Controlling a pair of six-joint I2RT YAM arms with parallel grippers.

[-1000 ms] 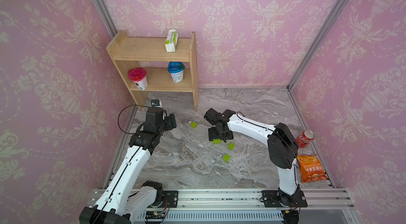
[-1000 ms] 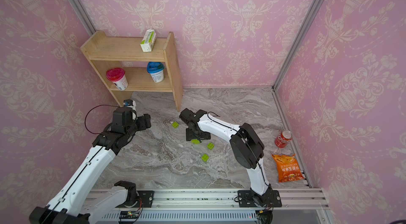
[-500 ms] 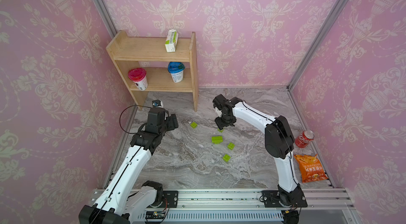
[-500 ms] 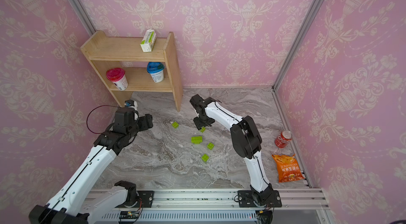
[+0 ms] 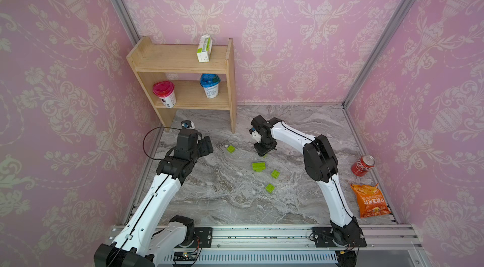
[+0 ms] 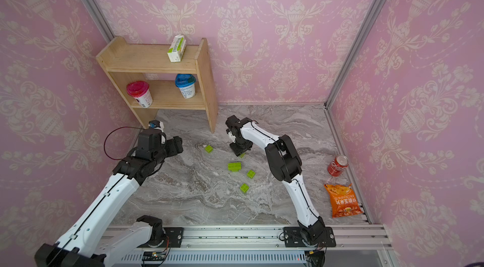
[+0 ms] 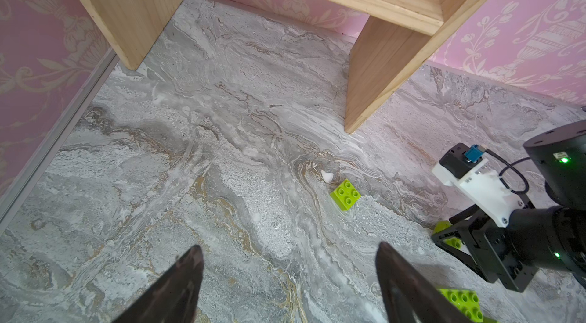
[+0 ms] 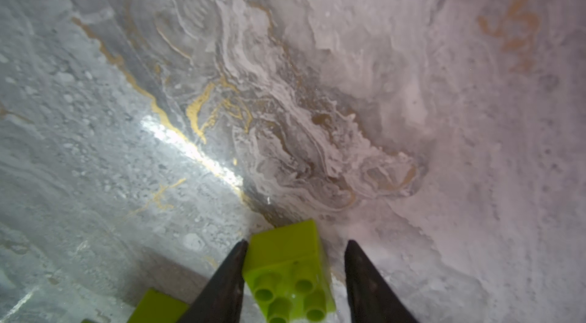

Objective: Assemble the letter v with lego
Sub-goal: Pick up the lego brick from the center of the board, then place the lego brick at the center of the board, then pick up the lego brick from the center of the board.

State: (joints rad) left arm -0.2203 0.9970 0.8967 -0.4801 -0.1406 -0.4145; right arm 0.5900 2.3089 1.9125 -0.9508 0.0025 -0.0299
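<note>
Lime-green lego bricks lie loose on the marble table; no letter v stands assembled. My right gripper [image 8: 296,242] points down over a square brick [image 8: 285,255] that sits between its fingers. One finger touches the brick and a gap shows at the other, so the gripper is open. Beside it a second green piece [image 8: 158,305] peeks in. In both top views this gripper [image 5: 264,152] [image 6: 241,151] stands over that spot. Nearer the front lie a long brick [image 5: 258,166] and two square bricks [image 5: 275,174] [image 5: 270,188]. Another square brick [image 5: 231,149] [image 7: 345,194] lies ahead of my open, empty left gripper [image 7: 288,248] [image 5: 208,145].
A wooden shelf [image 5: 188,69] stands at the back left, its leg [image 7: 377,77] close to the left gripper's path. It holds a red-lidded cup [image 5: 164,94], a blue-lidded cup [image 5: 210,86] and a carton [image 5: 204,48]. A cola can [image 5: 362,165] and an orange snack bag [image 5: 370,200] sit at the right edge.
My right gripper left the long brick, swung toward the back of the table and came down over a square brick with its jaws narrowing. The left arm barely moved.
</note>
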